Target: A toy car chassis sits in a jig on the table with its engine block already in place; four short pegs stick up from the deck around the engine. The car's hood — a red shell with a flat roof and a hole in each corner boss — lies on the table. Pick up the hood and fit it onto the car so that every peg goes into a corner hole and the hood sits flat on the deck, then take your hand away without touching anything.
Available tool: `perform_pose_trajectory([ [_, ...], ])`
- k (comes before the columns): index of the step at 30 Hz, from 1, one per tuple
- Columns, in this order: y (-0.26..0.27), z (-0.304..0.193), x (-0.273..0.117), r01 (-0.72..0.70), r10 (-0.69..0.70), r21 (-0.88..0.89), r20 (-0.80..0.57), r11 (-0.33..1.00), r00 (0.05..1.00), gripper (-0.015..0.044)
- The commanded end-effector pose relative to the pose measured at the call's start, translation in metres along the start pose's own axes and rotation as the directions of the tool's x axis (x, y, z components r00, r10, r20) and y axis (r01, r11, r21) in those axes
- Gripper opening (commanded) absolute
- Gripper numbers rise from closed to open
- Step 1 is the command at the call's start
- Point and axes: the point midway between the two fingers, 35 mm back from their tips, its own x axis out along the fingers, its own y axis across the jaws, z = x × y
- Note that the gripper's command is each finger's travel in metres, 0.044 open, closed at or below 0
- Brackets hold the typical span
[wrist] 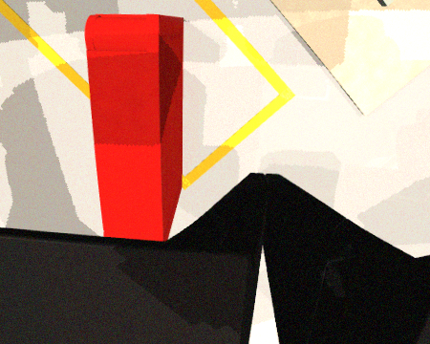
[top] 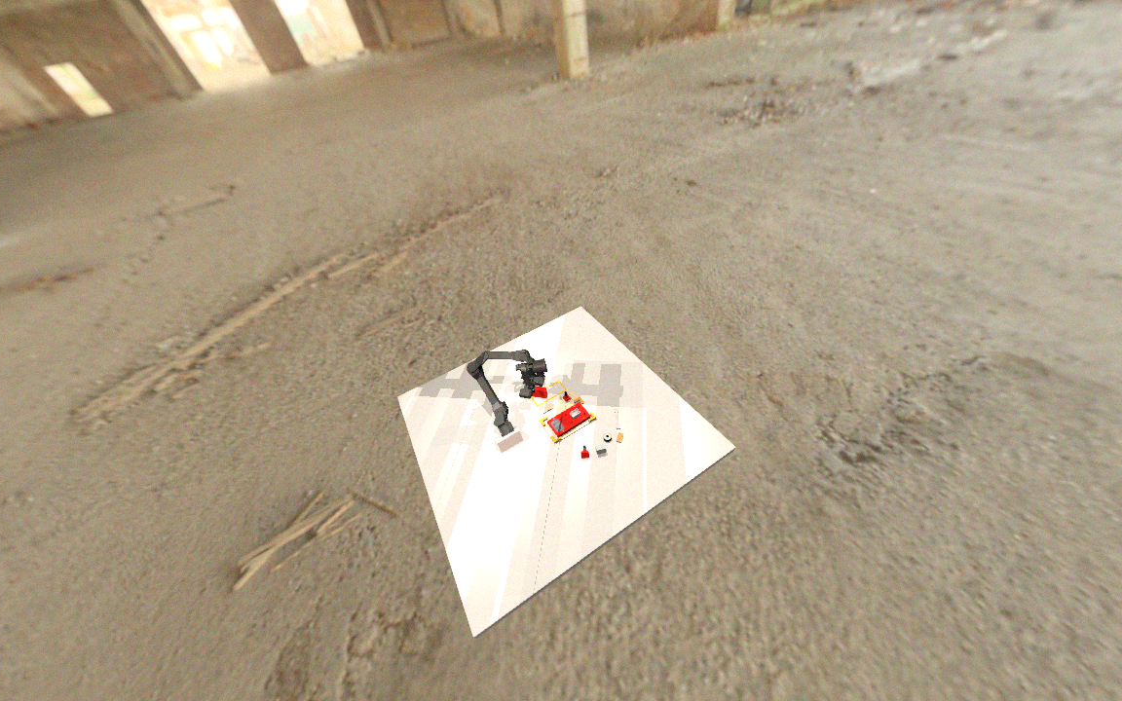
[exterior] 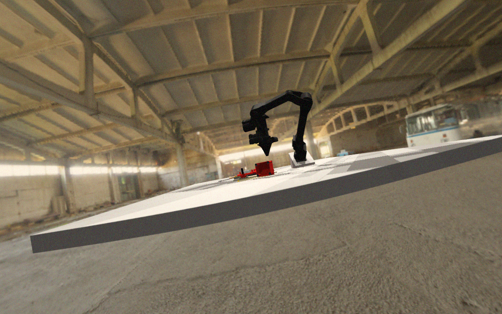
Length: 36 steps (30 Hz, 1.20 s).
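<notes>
The hood (top: 540,391) (exterior: 265,168) (wrist: 131,119) is a red shell standing on its edge on the table, beside and partly across a yellow outline. My gripper (exterior: 267,155) (wrist: 263,189) is shut and empty, pointing down. It is above the hood in the exterior view, with a gap between them. In the wrist view the hood is left of the fingertips, its lower end hidden behind the gripper body. The red car chassis (top: 558,425) sits in its jig with yellow corners. The pegs and engine block are too small to make out clearly.
The yellow outline (wrist: 235,139) lies by the hood. A small red part (top: 566,396) stands between it and the jig. Beyond the jig are another red part (top: 584,453), a grey block (top: 601,452), a wheel (top: 607,437) and an orange piece (top: 618,437).
</notes>
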Motion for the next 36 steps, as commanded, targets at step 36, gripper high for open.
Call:
perform_pose_trajectory([
  [36,0.013,-0.005,0.046,-0.002,0.002,0.008,-0.017,1.0,1.0,0.0],
])
